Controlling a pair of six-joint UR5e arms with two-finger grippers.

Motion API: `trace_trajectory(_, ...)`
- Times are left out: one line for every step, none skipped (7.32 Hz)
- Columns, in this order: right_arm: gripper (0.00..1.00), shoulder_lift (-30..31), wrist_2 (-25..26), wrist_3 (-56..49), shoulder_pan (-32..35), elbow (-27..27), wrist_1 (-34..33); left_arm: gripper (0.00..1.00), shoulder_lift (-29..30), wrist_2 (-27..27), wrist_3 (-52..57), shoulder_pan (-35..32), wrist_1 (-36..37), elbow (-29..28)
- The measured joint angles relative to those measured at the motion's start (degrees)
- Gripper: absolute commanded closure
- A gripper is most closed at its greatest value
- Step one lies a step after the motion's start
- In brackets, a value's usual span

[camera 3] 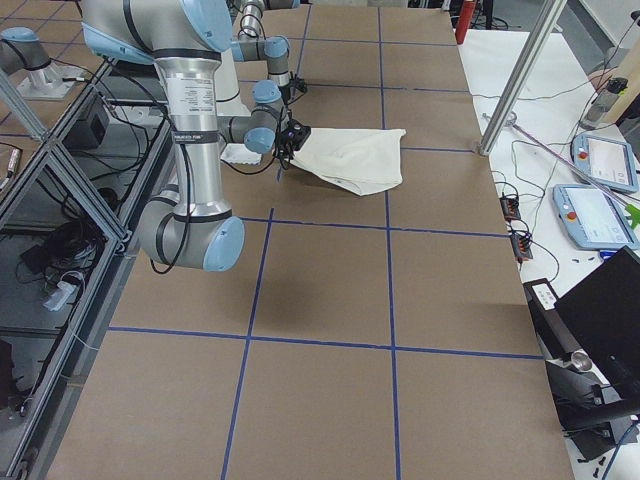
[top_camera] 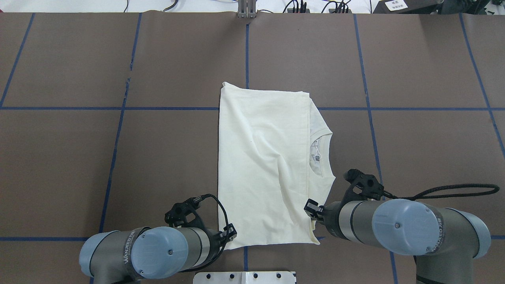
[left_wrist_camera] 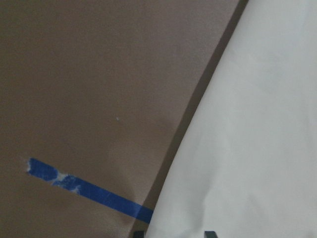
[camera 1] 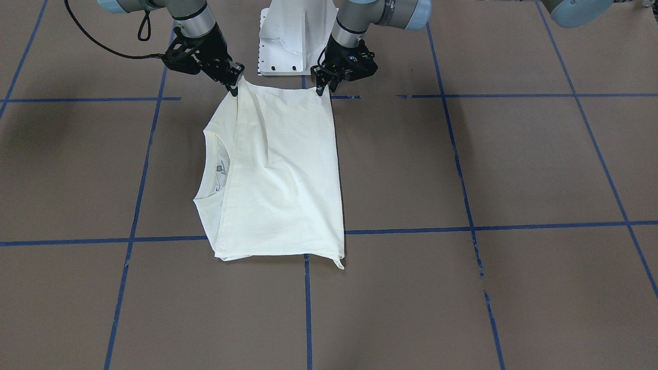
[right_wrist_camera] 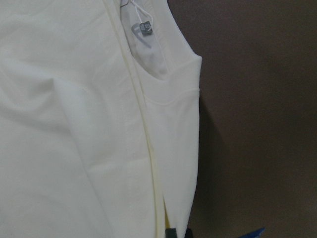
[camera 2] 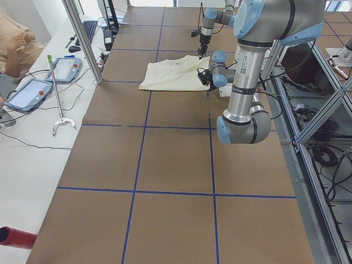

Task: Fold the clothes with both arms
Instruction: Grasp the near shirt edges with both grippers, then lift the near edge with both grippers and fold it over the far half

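The cream-white T-shirt (camera 1: 277,174) lies folded into a tall rectangle on the brown table, plain side up. Its ribbed collar (camera 1: 213,169) and label peek out from under the folded edge. My left gripper (camera 1: 323,87) is part open at the shirt's corner nearest the robot, seen low in the overhead view (top_camera: 232,233). My right gripper (camera 1: 235,85) is shut on the other near corner, on the collar side (top_camera: 311,207), and that corner is pulled up slightly off the table. The wrist views show fabric (left_wrist_camera: 247,124) running right down between the fingers. The cat print does not show.
The white pedestal base (camera 1: 293,41) stands just behind the shirt's near edge. Blue tape lines (camera 1: 307,308) grid the table. Beyond the far table edge are teach pendants (camera 2: 33,91), a metal post (camera 2: 82,38) and a seated person (camera 2: 14,38).
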State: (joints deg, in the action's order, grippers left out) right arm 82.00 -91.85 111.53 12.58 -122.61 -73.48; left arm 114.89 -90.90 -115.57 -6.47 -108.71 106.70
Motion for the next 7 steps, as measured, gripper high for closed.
trace_trajectory(1.00, -0.1, 0.0, 0.0, 0.0, 0.0, 0.0, 1.00, 0.1, -0.1, -0.1, 0.1, 0.0, -0.1)
trace_trajectory(1.00, -0.1, 0.0, 0.0, 0.0, 0.0, 0.0, 1.00, 0.1, -0.1, -0.1, 0.2, 0.0, -0.1)
trace_trajectory(1.00, -0.2, -0.1, 0.0, 0.0, 0.0, 0.0, 1.00, 0.0, -0.2, -0.2, 0.2, 0.0, 0.0)
trace_trajectory(1.00, -0.2, -0.1, 0.0, 0.0, 0.0, 0.0, 1.00, 0.0, -0.2, -0.1, 0.2, 0.1, 0.3)
trace_trajectory(1.00, -0.1, -0.1, 0.0, 0.0, -0.1, 0.0, 1.00, -0.1, -1.0, -0.1, 0.0, 0.2, 1.3)
trace_trajectory(1.00, -0.1, -0.1, 0.0, 0.2, -0.6, 0.0, 1.00, -0.2, -2.7, -0.1, -0.9, 1.1, 4.4)
trace_trajectory(1.00, -0.1, -0.1, -0.1, 1.2, -1.5, 0.0, 1.00, -0.3, -4.3, 0.0, -3.0, 3.2, 8.8)
